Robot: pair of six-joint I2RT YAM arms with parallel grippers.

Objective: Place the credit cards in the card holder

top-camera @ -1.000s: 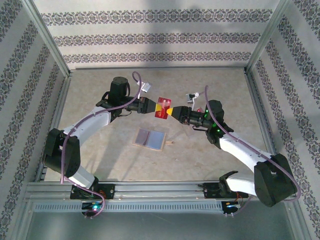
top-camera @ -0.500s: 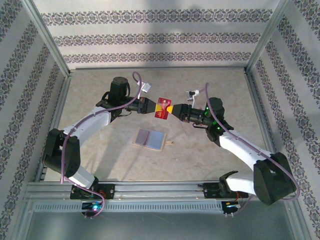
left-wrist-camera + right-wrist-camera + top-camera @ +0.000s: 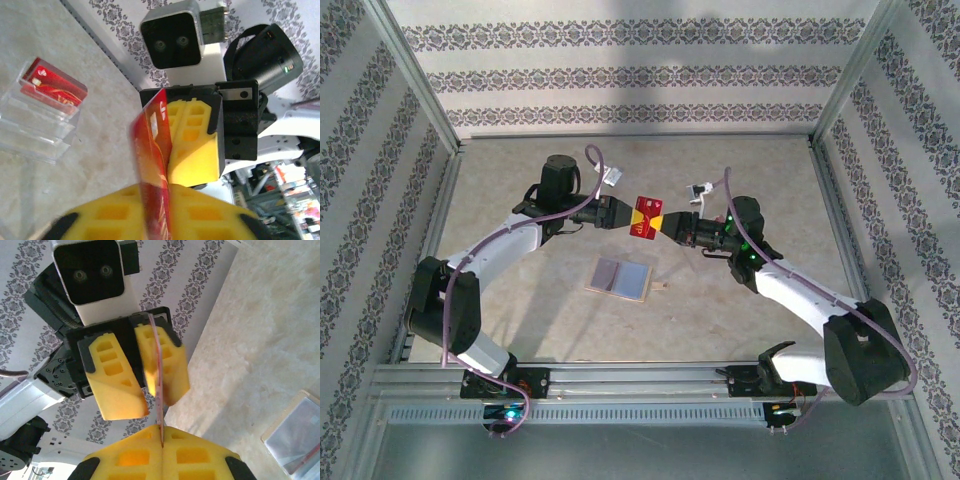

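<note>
Nearest, the soft tan card holder (image 3: 620, 277) lies open on the mottled bench (image 3: 750, 170); beyond it, in the air, the right end effector (image 3: 667, 224) pinches a stiff glossy credit card (image 3: 647, 216) while the left end effector (image 3: 628, 213) stands slightly parted around it, so I judge that the handover needs the left to back off; farther, a second red card (image 3: 55, 90) sits in a clear plastic stand (image 3: 35, 125).

No word, number or brand can be read anywhere. The red card (image 3: 155, 165) carries pale markings and a yellow patch, too blurred to make out. A second red card (image 3: 57, 90), in the clear stand (image 3: 35, 135), shows small white marks, also illegible.
</note>
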